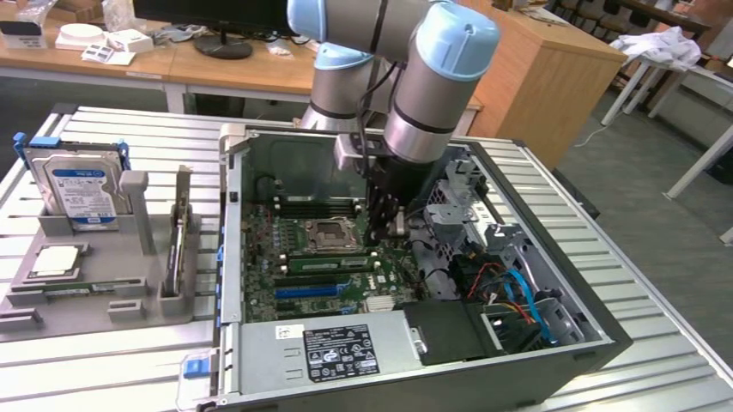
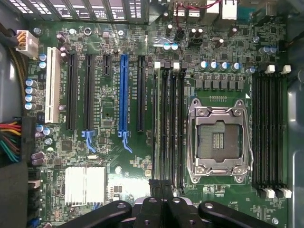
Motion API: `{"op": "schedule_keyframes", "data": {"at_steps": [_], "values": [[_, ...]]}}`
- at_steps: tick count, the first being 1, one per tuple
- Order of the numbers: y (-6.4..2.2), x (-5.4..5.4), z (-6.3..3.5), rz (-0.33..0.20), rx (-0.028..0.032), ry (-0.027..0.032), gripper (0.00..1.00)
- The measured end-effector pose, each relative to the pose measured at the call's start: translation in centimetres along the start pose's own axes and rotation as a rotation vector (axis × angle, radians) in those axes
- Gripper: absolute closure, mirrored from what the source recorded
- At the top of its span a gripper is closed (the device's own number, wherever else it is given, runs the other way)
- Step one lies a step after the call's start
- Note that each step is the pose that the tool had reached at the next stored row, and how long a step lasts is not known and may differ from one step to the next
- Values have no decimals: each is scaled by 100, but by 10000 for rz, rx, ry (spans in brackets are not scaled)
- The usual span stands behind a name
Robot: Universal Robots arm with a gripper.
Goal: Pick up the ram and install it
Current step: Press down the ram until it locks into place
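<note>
The ram point(image 1: 326, 263) is a thin green stick standing edge-up in the memory slot furthest from the empty processor socket point(image 1: 324, 233), inside the open computer case. In the wrist view the ram point(image 2: 156, 123) shows as a narrow green line along that black slot. My gripper point(image 1: 390, 230) hangs inside the case over one end of this slot bank. Its black fingers point(image 2: 161, 190) are pressed together, shut, with nothing visible between them. Whether the tips touch the ram's end I cannot tell.
A blue expansion slot point(image 2: 124, 95) and black ones lie beside the memory slots. Drive cage and coloured cables point(image 1: 516, 292) crowd the case toward the exterior view's right. At the left, a grey holder point(image 1: 160, 305) carries a hard drive point(image 1: 78, 187) and a silver processor chip point(image 1: 55, 260).
</note>
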State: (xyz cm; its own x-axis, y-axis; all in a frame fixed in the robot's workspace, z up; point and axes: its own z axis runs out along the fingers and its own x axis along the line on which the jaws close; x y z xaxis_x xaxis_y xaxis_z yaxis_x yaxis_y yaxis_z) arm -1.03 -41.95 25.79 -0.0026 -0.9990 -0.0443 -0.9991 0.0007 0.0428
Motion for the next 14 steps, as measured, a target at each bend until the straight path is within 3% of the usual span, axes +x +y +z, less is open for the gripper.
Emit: {"op": "schedule_keyframes", "data": {"at_steps": [14], "values": [[-4, 4, 90, 0, 0, -1, 89]]}}
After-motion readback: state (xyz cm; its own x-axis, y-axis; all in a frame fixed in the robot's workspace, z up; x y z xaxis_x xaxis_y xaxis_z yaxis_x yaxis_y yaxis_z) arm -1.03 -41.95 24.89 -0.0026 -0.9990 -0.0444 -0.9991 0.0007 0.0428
